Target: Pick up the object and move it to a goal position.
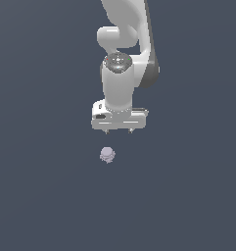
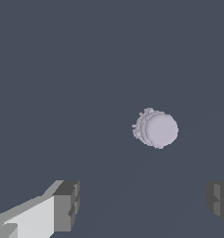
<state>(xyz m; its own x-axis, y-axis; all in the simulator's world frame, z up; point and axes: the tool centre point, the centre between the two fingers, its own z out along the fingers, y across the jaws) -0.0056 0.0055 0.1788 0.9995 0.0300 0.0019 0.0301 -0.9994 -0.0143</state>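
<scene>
The object is a small pale lavender-grey lump with bumpy ridged edges, lying on the dark grey floor. In the wrist view the object shows as a round lump, well clear of both fingers. My white gripper hangs above the object and slightly toward the exterior view's right, with a gap between them. It is open: the two fingertips stand far apart with nothing between them.
A plain dark grey surface fills both views. The white arm rises behind the gripper to the top of the exterior view. Nothing else shows.
</scene>
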